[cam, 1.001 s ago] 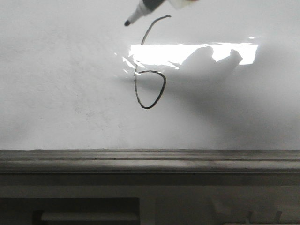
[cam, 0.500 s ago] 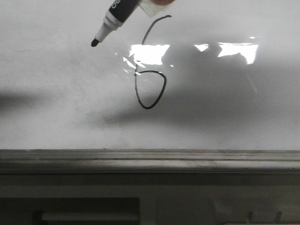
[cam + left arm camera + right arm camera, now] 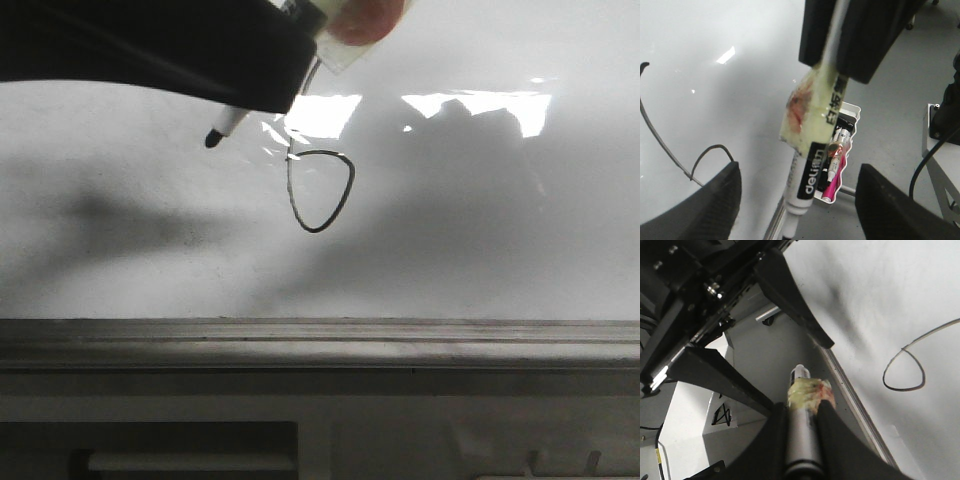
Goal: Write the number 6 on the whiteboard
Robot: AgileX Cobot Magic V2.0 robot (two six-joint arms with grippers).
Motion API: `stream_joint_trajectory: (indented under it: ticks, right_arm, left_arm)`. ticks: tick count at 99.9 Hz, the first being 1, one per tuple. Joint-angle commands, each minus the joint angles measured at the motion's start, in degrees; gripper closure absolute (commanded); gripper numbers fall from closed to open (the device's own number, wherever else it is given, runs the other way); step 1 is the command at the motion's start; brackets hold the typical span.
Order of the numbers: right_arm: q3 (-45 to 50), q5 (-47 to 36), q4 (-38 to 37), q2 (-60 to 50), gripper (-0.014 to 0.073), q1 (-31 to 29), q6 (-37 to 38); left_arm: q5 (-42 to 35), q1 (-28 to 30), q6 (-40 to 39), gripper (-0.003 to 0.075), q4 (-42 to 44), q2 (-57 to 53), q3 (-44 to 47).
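The number 6 (image 3: 321,190) is a thin black line on the whiteboard (image 3: 480,230); its loop shows, while its upper tail is hidden in the front view. It also shows as the number 6 (image 3: 904,371) and the number 6 (image 3: 670,150) in the wrist views. My right gripper (image 3: 801,407) is shut on a white-bodied marker (image 3: 807,180) wrapped in yellowish tape. The marker's tip (image 3: 213,137) hangs left of the loop. My left gripper (image 3: 799,169) is open, its fingers (image 3: 705,205) standing either side of the marker without touching it. One dark finger (image 3: 150,50) crosses the front view's top left.
A grey metal ledge (image 3: 320,342) runs along the whiteboard's lower edge. A white tray (image 3: 852,111) holding several pens, one of them pink, sits beyond the board's edge. A cable (image 3: 930,160) and a white frame lie to one side.
The marker tip has dropped lower, towards the loop's left side. My left gripper's dark finger has come in from the left and now covers part of the marker.
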Motion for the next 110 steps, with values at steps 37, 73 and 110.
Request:
stream_joint_trajectory:
  ticks: [37,73,110]
  right_arm:
    - [-2.0,-1.8,2.1,-0.9,0.0637,0.0,-0.2]
    - [-2.0,-1.8,3.8,-0.9,0.0594,0.0,-0.2]
    - [-2.0,-1.6,1.8,-2.6,0.0124,-4.7,0.4]
  left_arm:
    - [-2.7,-1.1,0.4,0.0459,-0.9,0.9,-2.7]
    - [-2.3,-1.1,0.4,0.0741,-0.5,1.0,-2.7]
    - [-9.0,-0.4,-6.3,0.0741,0.1,-2.7,-0.9]
